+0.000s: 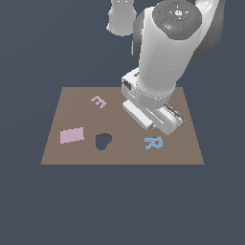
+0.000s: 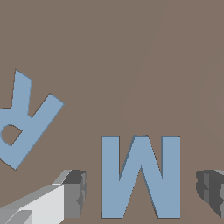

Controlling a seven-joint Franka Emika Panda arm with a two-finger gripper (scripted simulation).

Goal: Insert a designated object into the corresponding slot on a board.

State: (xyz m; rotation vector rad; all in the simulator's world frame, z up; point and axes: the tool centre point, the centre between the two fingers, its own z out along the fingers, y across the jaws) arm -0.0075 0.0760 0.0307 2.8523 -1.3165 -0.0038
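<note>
Gripper [image 2: 140, 192] jaws spread wide, 1 finger [image 2: 72, 194] on each side of the blue M block [image 2: 141, 175], both clear of it, gripping nothing. M lies flat on the board [image 2: 131, 52], near the blue R [image 2: 22, 122].

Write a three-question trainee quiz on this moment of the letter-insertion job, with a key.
1. True or false: in the wrist view the fingers are clamped on the light-blue M block.
2. Which dark recess shows on the board in the exterior view: A) heart, B) star, C) circle?
3. Which flat blue letter lies beside the M block in the wrist view?

Key
1. False: the gripper is open, with a gap between each finger and the block.
2. A, the heart-shaped recess.
3. The R.
</note>
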